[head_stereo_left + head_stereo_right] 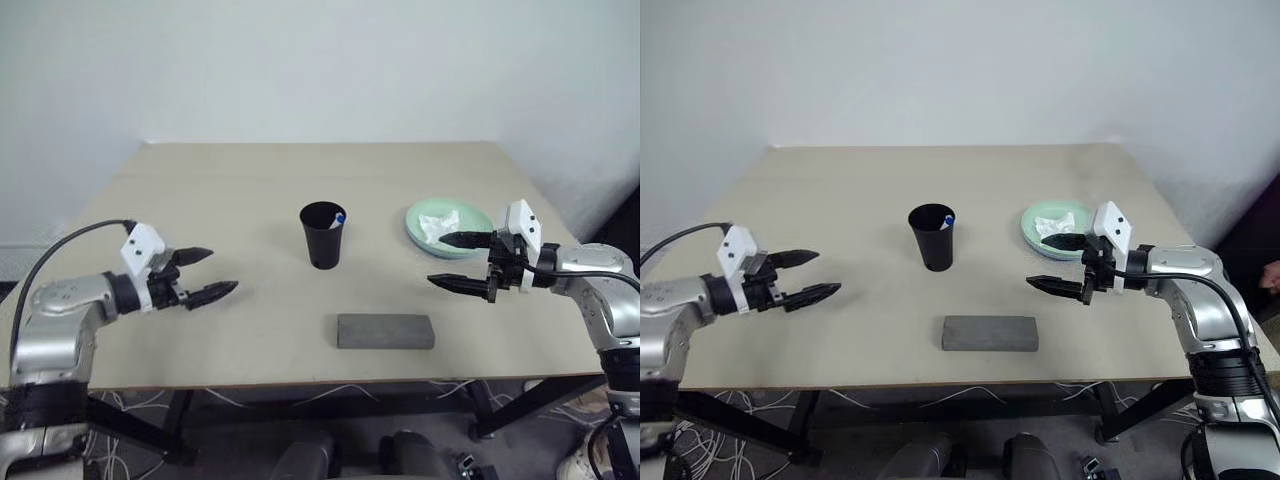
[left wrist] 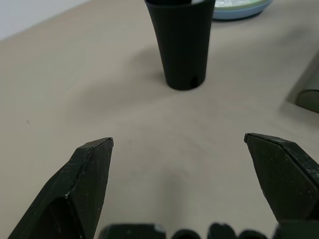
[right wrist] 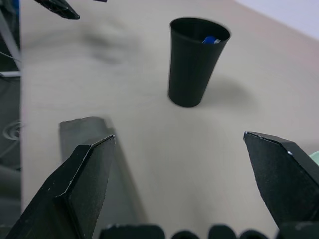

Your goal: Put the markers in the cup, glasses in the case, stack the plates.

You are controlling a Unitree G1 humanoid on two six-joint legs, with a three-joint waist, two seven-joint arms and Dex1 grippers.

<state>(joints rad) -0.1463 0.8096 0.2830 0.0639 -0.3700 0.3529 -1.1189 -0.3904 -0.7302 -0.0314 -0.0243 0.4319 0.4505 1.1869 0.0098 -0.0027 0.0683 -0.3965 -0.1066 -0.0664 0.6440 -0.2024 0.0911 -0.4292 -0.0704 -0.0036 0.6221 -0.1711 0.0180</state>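
Matte beige tabletop [image 1: 250,200], smooth, rectangular. Black tapered cup [image 1: 323,235] stands upright near centre; a blue marker cap [image 1: 340,216] shows at its rim. Flat grey felt-like case [image 1: 385,331], rectangular, lies closed nearer the front edge. Mint plate [image 1: 447,229] sits on a light blue one at right, crumpled white tissue [image 1: 440,226] inside. Left hand [image 1: 205,274] and right hand [image 1: 455,261]: pointed black fingers spread wide, holding nothing, above the tabletop.

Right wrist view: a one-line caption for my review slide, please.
Open right gripper faces the black cup holding a blue-capped marker, grey case lying nearby.
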